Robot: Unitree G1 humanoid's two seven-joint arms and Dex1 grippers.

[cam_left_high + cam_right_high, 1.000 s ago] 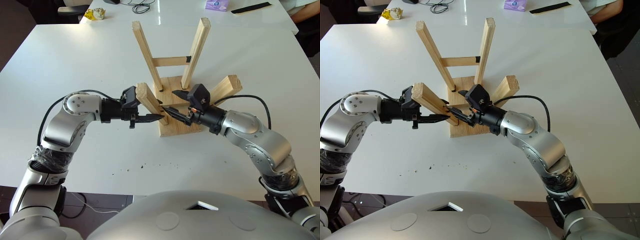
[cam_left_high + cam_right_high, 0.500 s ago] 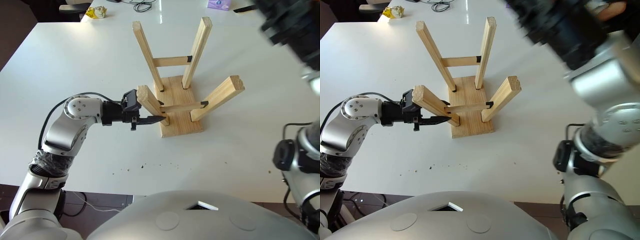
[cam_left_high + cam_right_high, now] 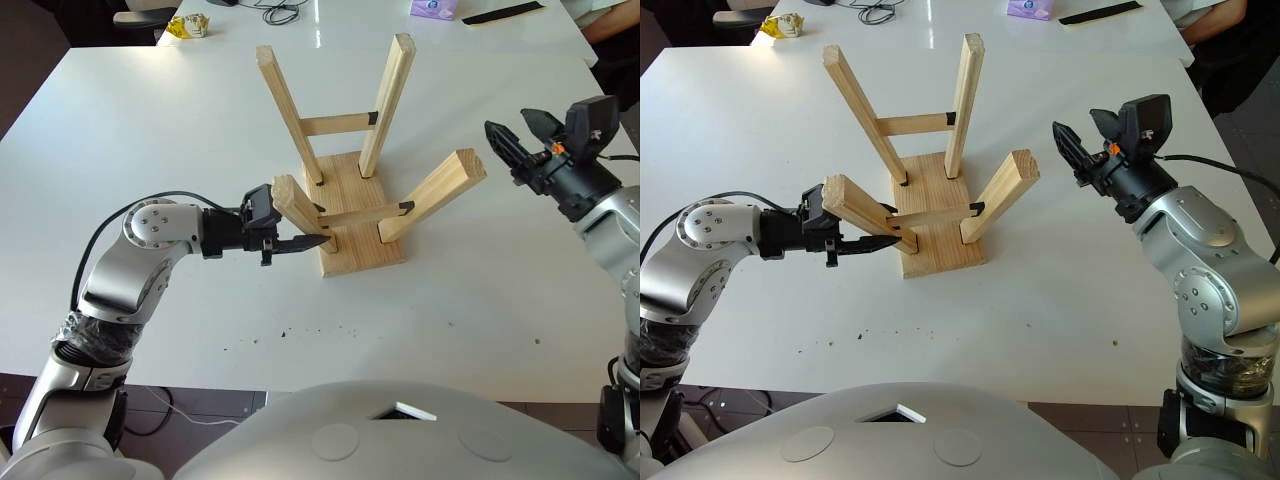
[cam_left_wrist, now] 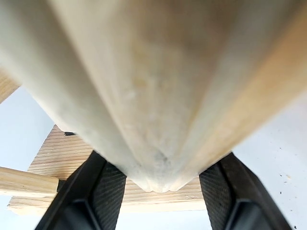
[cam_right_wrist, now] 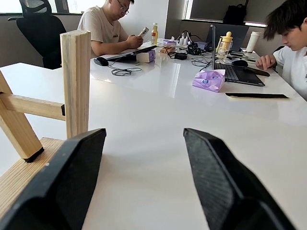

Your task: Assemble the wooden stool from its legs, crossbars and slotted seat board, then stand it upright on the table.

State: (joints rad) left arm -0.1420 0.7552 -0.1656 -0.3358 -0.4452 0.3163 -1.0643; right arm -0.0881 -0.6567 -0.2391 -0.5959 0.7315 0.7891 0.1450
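Wooden stool parts are joined together on the white table (image 3: 150,130), and the stool is upside down. Its seat board (image 3: 362,245) lies flat on the table with four legs sticking up. The two far legs (image 3: 388,100) stand tall with a crossbar (image 3: 338,123) between them. The two near legs lean outward, and a second crossbar (image 3: 360,212) joins them. The left gripper (image 3: 305,238) is low by the near left corner of the seat board. Its two black fingers (image 4: 103,191) are closed on the near left leg (image 3: 292,200), one on each side. The right gripper (image 3: 505,122) is up in the air, off to the right and well apart from the stool. Its fingers are spread wide and hold nothing.
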